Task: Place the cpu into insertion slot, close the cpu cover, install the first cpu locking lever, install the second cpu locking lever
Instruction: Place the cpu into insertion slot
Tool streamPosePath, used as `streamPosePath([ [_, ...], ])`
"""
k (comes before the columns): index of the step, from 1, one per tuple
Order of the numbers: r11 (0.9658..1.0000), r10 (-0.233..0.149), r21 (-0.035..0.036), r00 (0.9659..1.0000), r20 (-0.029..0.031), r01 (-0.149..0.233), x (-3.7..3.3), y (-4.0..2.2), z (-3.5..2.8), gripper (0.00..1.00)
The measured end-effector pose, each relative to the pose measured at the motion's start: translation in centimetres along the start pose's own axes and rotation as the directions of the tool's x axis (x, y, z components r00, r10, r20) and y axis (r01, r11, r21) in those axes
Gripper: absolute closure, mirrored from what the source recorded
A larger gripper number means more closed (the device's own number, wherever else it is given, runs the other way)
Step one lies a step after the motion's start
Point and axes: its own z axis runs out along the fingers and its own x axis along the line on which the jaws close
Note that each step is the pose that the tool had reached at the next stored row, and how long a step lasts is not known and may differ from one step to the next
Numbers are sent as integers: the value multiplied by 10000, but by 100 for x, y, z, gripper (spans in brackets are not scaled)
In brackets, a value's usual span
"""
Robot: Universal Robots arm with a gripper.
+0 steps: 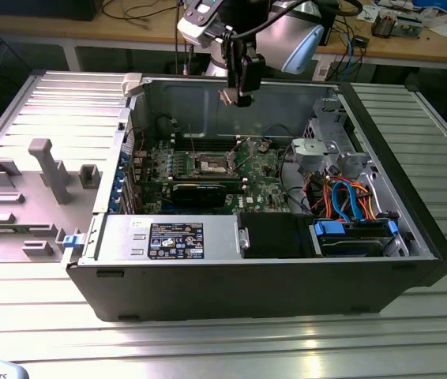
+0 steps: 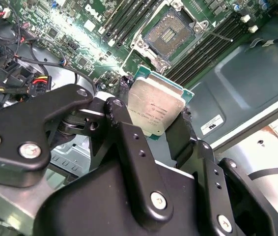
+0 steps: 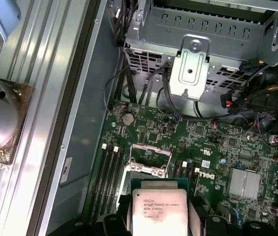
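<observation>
The jaws pinch the cpu (image 2: 156, 110) by two opposite edges, its metal top facing away from the slot (image 2: 171, 34), well above that uncovered slot.

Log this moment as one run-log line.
gripper: shut on cpu | cpu: held in the air above the motherboard | insertion slot: empty | cpu placement: not yet done

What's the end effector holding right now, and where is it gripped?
The chip, pinched at two opposite edges by the fingers of the end effector.
</observation>
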Motion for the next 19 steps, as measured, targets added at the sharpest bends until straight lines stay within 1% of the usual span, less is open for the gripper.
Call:
streamPosePath([
  [2, 9999, 124, -3, 9999, 11, -124, 7, -29, -2, 46],
  [4, 9996, 289, -5, 9996, 27, -289, 8, -35, 0, 46],
  [6, 9985, 549, -13, 9985, 47, -549, 7, -37, 5, 46],
  [9, 9942, 1078, -25, 9941, 94, -1078, 9, -43, 16, 46],
  [10, 9927, 1206, -29, 9926, 106, -1205, 13, -64, 22, 46],
  [12, 9915, 1298, -34, 9915, 113, -1298, 25, -118, 26, 46],
  [14, 9911, 1329, -35, 9911, 115, -1328, 35, -164, 25, 46],
  [17, 9908, 1352, -33, 9908, 120, -1351, 38, -182, 25, 46],
  [19, 9888, 1492, -38, 9887, 130, -1492, 39, -186, 37, 46],
])
